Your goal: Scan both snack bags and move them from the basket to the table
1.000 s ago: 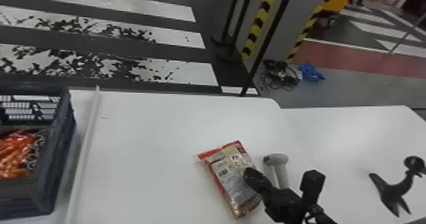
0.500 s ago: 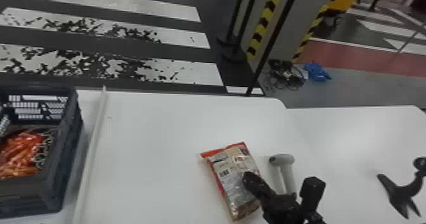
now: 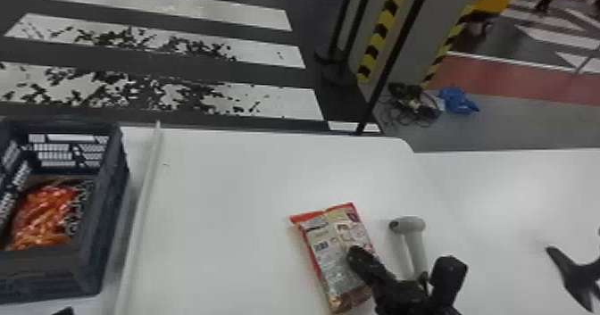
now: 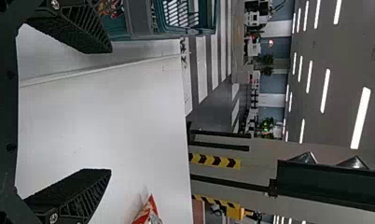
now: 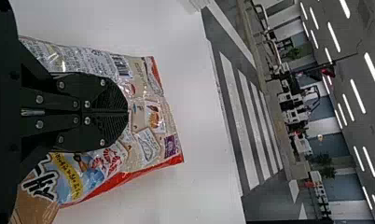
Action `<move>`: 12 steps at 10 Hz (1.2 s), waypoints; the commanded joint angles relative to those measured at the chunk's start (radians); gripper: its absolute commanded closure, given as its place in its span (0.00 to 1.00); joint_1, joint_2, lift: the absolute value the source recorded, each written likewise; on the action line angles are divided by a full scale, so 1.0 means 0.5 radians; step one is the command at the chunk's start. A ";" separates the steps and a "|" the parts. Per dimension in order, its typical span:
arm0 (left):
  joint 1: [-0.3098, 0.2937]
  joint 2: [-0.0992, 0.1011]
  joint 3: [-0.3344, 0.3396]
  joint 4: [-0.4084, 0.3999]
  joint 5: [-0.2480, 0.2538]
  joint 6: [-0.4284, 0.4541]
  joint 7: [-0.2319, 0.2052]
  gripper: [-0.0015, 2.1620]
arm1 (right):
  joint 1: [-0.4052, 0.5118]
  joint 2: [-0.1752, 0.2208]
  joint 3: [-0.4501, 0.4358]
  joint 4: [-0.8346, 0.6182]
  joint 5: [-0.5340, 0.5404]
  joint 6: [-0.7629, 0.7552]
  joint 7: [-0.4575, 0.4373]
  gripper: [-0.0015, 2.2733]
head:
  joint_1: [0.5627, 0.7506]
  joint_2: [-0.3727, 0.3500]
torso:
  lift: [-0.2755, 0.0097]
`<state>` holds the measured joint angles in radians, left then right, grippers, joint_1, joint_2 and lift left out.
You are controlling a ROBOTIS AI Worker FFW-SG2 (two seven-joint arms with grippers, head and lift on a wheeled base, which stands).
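Observation:
In the head view, my right gripper (image 3: 358,258) is over a snack bag (image 3: 332,256) lying on the white table. The right wrist view has that gripper (image 5: 128,113) shut, its fingers together in front of the bag's printed face (image 5: 150,112). An orange-red snack bag (image 3: 44,211) lies inside the dark basket (image 3: 89,265) at the left. A dark tip of my left gripper (image 3: 64,311) shows at the bottom edge, below the basket. In the left wrist view the left gripper (image 4: 111,111) stands open with nothing between its fingers, beside the basket (image 4: 143,21).
A grey handheld scanner (image 3: 415,242) lies just right of the table bag. Farther right is a black stand (image 3: 576,274). A white raised strip (image 3: 138,220) crosses the table beside the basket. Dark poles (image 3: 393,64) rise beyond the table's far edge.
The head view has shifted, so basket, bag and scanner appear farther right. A dark tip of the left gripper has come in at the bottom left. The right gripper remains over the bag.

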<state>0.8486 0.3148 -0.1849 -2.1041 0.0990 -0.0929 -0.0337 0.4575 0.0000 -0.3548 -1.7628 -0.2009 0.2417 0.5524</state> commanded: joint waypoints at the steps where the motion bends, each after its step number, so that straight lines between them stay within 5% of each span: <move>1: 0.002 0.012 0.014 0.002 0.014 -0.006 0.000 0.04 | 0.018 0.002 0.013 -0.006 -0.012 0.000 -0.013 0.99 | 0.70 0.13 | 0.62; 9: 0.024 0.033 0.029 0.002 0.041 -0.055 -0.025 0.04 | 0.153 0.002 0.249 -0.233 -0.117 0.068 -0.227 0.99 | 0.70 0.23 | 0.62; 12: 0.045 0.030 0.048 -0.007 0.044 -0.079 -0.034 0.04 | 0.223 0.002 0.148 -0.374 -0.187 0.074 -0.224 0.99 | 0.70 0.26 | 0.62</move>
<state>0.8710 0.3304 -0.1606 -2.1068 0.1212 -0.1323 -0.0509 0.5603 0.0000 -0.2658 -1.9236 -0.2848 0.2711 0.4400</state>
